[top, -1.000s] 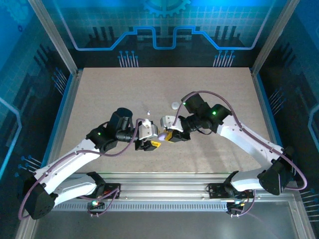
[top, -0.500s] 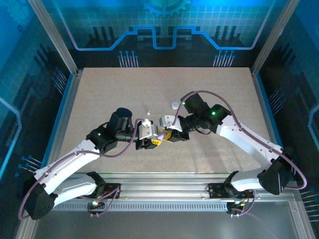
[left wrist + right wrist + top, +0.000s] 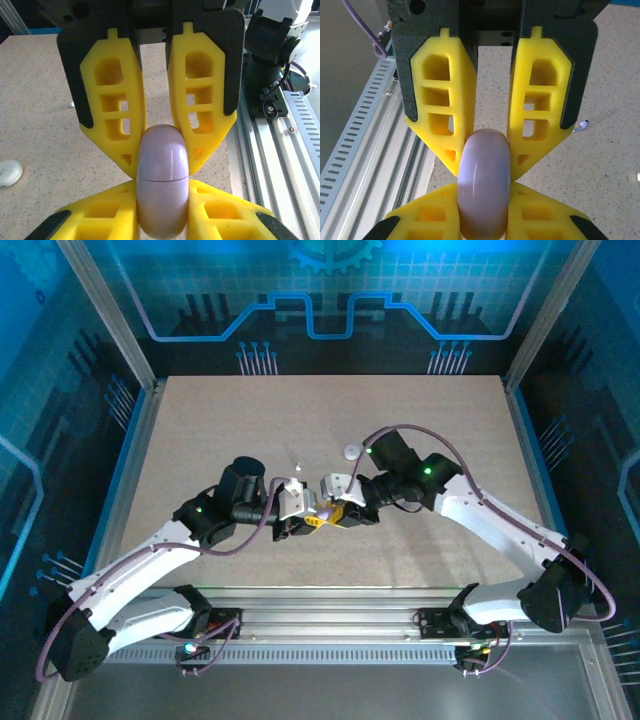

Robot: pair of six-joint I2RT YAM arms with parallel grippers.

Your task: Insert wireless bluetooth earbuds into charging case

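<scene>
Left gripper (image 3: 162, 167): closed on the lavender charging case (image 3: 162, 200), pads on the half above the seam.
Right gripper (image 3: 485, 170): clamped on the same case from the opposite side, on the other half.
Case: lid shut, pinched between both grippers near mid-table.
Earbud (image 3: 580, 125): loose on the table (image 3: 200, 440), just far of the grippers, not in the case.
Step in hand: probably opening the lid.
Doing it well: hold one half firm, swing the other slowly about the hinge, keep pads off the seam; glossy shell, apt to slip.
</scene>
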